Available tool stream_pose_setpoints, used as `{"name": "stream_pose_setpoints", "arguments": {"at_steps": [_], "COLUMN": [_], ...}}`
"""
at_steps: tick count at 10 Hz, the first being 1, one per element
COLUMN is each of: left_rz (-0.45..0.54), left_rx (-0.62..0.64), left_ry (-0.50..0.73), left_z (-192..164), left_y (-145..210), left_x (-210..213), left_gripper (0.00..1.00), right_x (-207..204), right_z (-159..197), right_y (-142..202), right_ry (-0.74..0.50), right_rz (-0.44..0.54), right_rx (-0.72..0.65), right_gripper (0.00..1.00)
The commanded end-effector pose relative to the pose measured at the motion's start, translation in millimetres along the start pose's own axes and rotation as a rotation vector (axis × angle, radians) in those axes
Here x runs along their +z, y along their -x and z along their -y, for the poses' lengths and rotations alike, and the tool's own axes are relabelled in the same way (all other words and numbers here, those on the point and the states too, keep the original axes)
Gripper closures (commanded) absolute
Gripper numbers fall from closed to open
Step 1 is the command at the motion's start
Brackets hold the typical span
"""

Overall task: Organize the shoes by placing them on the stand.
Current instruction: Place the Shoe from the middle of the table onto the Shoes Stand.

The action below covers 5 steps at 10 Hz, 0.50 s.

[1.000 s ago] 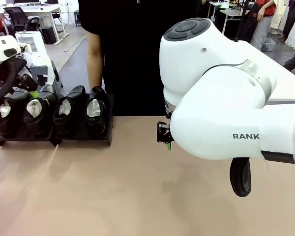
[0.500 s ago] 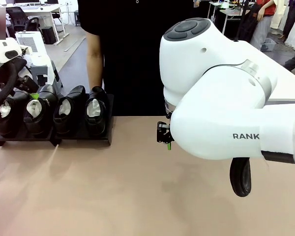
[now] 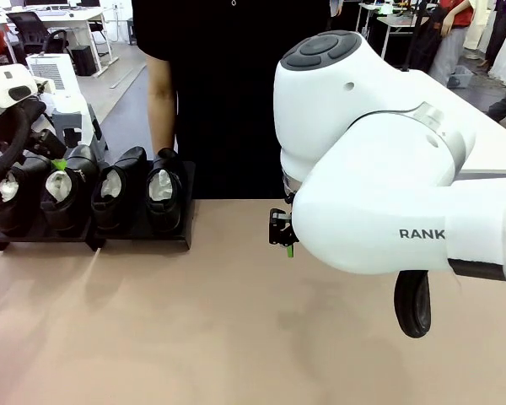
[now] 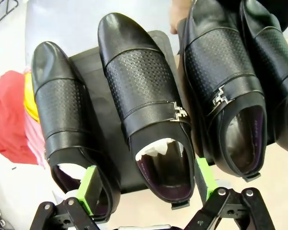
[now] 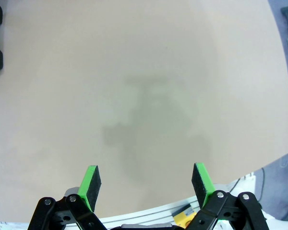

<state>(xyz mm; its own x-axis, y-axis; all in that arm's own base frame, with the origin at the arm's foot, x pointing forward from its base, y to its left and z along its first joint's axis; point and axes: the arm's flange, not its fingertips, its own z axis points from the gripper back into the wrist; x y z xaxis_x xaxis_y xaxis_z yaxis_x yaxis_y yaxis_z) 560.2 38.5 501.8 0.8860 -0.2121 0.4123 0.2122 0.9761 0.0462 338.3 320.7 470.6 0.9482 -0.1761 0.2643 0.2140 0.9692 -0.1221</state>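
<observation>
Shoes (image 3: 84, 192) are all up on the stand (image 3: 185, 215), four in a row at the far left of the counter (image 3: 236, 337), heels toward the robot's side, white paper showing in their mouths. Big right arm (image 3: 379, 160) fills the near side, its right pincer (image 5: 147, 184) spread wide with nothing between the green pads, looking straight down at bare counter, the stand well off to one side of it. Over at the row, the left pincer (image 4: 149, 187) hangs just above the heels, jaws apart and gripping nothing, one pad by the heel of the end shoe (image 4: 67, 124), the other between the second shoe (image 4: 149, 110) and the third shoe (image 4: 225, 105). So the second shoe sits right between its pads. A person (image 3: 228, 93) in black stands just beyond the stand.

To my eye the job looks done, and the risk now is the exit. If that left pincer drifts sideways or dips as it backs off, a pad could catch a heel collar and drag a shoe down the sloped top. Those glossy shoes look ready to slide.
</observation>
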Motion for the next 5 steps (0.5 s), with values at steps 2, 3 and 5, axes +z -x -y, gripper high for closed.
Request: {"name": "stream_pose_setpoints", "arguments": {"at_steps": [2, 3, 5], "left_rz": [0.009, 0.009, 0.009], "left_rx": [0.001, 0.001, 0.001], "left_ry": [-0.007, -0.007, -0.007], "left_z": [-2.5, -2.5, -2.5], "left_y": [-0.6, -0.6, -0.6], "left_x": [2.3, 2.3, 2.3], "left_gripper": [0.0, 0.0, 0.0], "right_x": [2.8, 2.8, 2.8], "right_z": [0.0, 0.0, 0.0], "right_y": [-4.9, -4.9, -4.9], "right_ry": [0.004, 0.004, 0.004], "right_rz": [0.001, 0.001, 0.001], "right_rx": [0.019, 0.019, 0.019], "right_gripper": [0.0, 0.0, 0.0]}}
